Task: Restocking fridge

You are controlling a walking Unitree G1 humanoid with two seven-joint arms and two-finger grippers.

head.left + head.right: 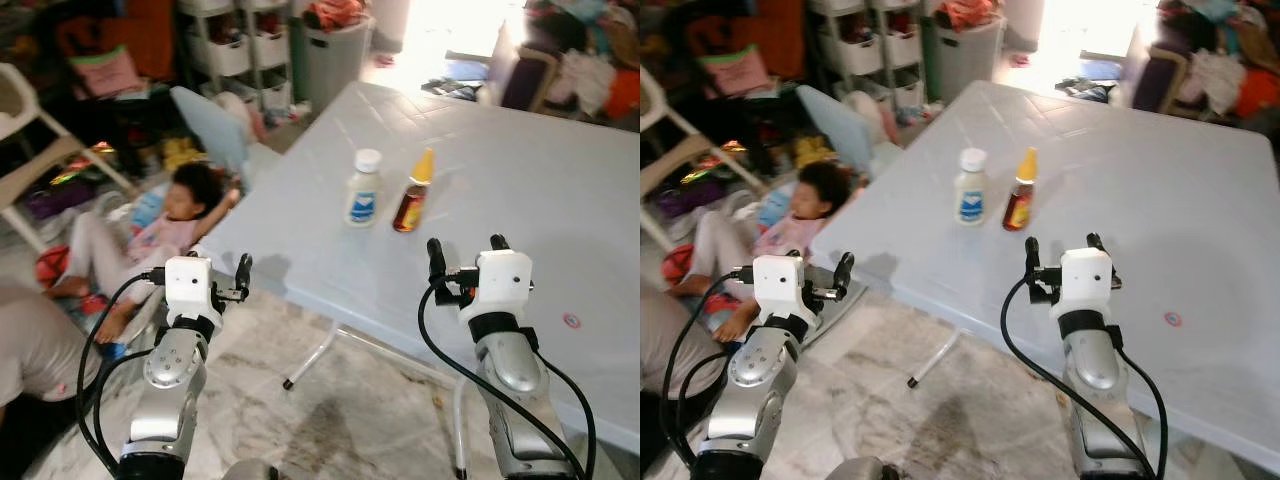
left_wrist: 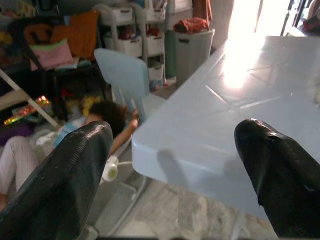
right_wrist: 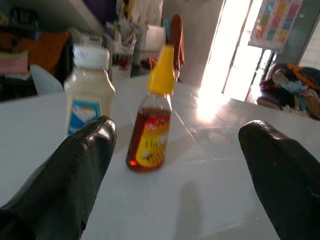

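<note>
Right wrist view: right hand (image 1: 467, 252) spread wide, empty, aimed at honey bottle (image 3: 151, 117) & mayo bottle (image 3: 90, 98) upright mid-bench (image 1: 560, 170), ready to grab; left hand (image 1: 228, 281) also released, off bench edge.

Both silver arms reach forward, wrists level. The left gripper (image 1: 228, 275) is held out on the robot's left, its two black fingers (image 2: 65, 185) spread wide apart. The right gripper (image 1: 467, 252) is raised on the right, its fingers (image 3: 75, 175) likewise parted, holding nothing.
</note>
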